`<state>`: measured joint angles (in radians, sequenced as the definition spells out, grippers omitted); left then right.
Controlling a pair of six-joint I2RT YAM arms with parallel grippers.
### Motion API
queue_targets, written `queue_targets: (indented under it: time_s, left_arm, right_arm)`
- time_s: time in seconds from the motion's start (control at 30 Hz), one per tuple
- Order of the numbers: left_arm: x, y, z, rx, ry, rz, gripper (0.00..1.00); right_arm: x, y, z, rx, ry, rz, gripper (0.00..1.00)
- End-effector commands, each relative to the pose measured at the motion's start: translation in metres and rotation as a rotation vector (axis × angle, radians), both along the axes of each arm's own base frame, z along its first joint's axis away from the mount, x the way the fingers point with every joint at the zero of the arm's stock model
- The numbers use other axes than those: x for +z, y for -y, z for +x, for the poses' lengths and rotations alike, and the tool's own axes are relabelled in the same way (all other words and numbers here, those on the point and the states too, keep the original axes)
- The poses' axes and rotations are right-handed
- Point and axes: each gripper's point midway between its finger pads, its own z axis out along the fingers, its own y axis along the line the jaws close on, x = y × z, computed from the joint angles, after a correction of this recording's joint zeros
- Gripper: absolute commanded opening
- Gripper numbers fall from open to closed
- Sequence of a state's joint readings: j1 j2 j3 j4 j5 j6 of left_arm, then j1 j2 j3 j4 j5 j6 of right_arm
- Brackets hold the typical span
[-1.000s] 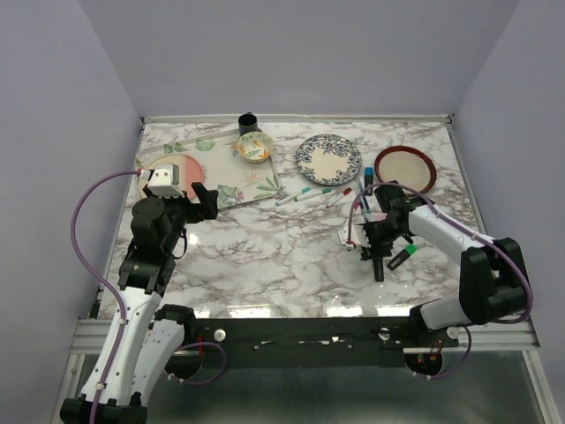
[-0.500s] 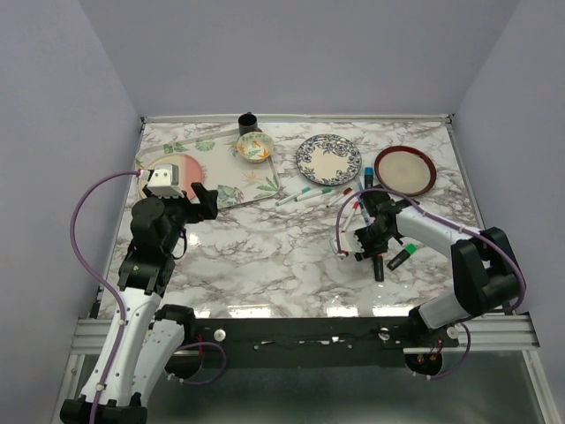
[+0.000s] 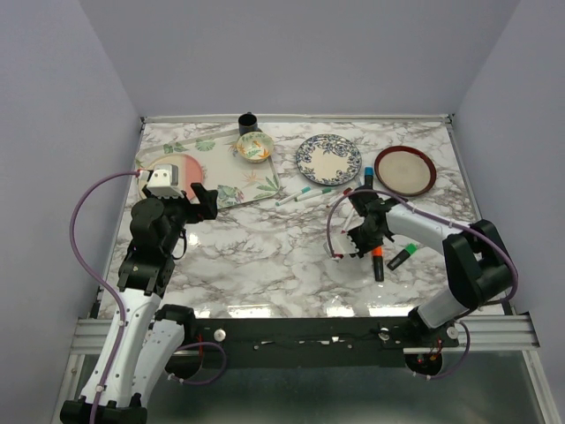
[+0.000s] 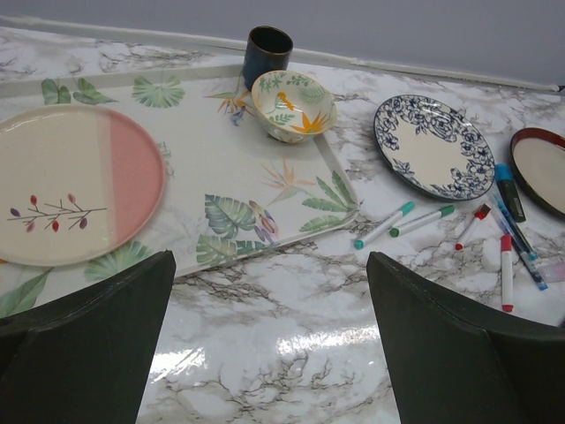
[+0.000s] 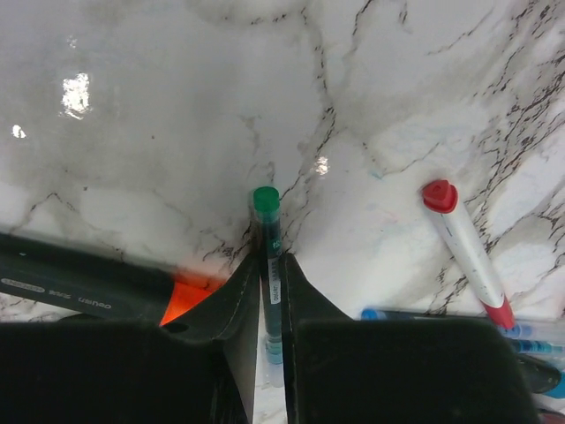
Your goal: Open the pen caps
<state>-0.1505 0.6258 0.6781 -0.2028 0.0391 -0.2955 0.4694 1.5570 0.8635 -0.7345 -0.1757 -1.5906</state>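
Right wrist: right hand [image 5: 270, 269] pinches a thin pen [image 5: 268, 238] lengthwise, green cap [image 5: 266, 201] pointing away.

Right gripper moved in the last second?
Yes. The right gripper has moved left in the top view, away from the round dark red plate, now pinching a green-capped pen.

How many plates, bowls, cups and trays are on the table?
Plates: 3 (pink plate, blue plate, red plate)
Bowl: 1
Cup: 1
Tray: 1
Total: 6
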Motion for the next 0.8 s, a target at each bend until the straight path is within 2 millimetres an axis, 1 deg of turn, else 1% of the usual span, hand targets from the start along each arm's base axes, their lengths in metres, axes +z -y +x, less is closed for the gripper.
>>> queue_targets:
  time_s: [0.0, 0.07, 0.13, 0.17, 0.27, 0.4, 0.43, 0.5, 0.53, 0.63, 0.67, 0.73, 0.77]
  left_arm:
    - [0.014, 0.001, -0.001, -0.016, 0.048, 0.002, 0.99]
    - [0.014, 0.001, -0.001, -0.014, 0.049, 0.004, 0.99]
    - [0.013, 0.001, -0.001, -0.016, 0.046, 0.004, 0.99]
    - [0.014, 0.001, -0.001, -0.016, 0.048, 0.004, 0.99]
    - [0.013, 0.002, -0.001, -0.018, 0.047, 0.005, 0.99]
    - [0.014, 0.005, -0.001, -0.037, 0.05, -0.004, 0.99]
    - [0.014, 0.006, -0.002, -0.041, 0.051, -0.008, 0.99]
    - [0.015, 0.01, -0.002, -0.06, 0.053, -0.011, 0.99]
    - [0.016, 0.011, -0.003, -0.068, 0.055, -0.015, 0.99]
    - [0.017, 0.017, -0.004, -0.104, 0.057, -0.022, 0.99]
    - [0.017, 0.019, -0.004, -0.111, 0.058, -0.025, 0.99]
    - [0.017, 0.024, -0.005, -0.142, 0.057, -0.03, 0.99]
    - [0.016, 0.026, -0.005, -0.152, 0.055, -0.031, 0.99]
  right_arm:
    - [-0.015, -0.002, 0.002, 0.055, -0.022, -0.06, 0.17]
    - [-0.015, -0.006, 0.003, 0.066, -0.021, -0.058, 0.13]
    - [-0.015, -0.008, 0.003, 0.072, -0.016, -0.05, 0.01]
    - [-0.016, -0.01, 0.004, 0.081, -0.006, -0.043, 0.01]
    - [-0.011, -0.016, 0.004, 0.08, 0.002, -0.014, 0.01]
    - [0.003, -0.024, 0.004, 0.071, 0.024, 0.044, 0.01]
    - [0.014, -0.027, 0.006, 0.066, 0.049, 0.071, 0.01]
    - [0.026, -0.033, 0.004, 0.042, 0.054, 0.113, 0.01]
    - [0.039, -0.037, 0.004, 0.041, 0.078, 0.149, 0.01]
    - [0.058, -0.045, 0.001, 0.013, 0.098, 0.229, 0.01]
    - [0.069, -0.046, 0.0, -0.007, 0.119, 0.255, 0.01]
    - [0.08, -0.05, -0.001, -0.035, 0.134, 0.299, 0.01]
    - [0.09, -0.051, 0.0, -0.075, 0.151, 0.33, 0.01]
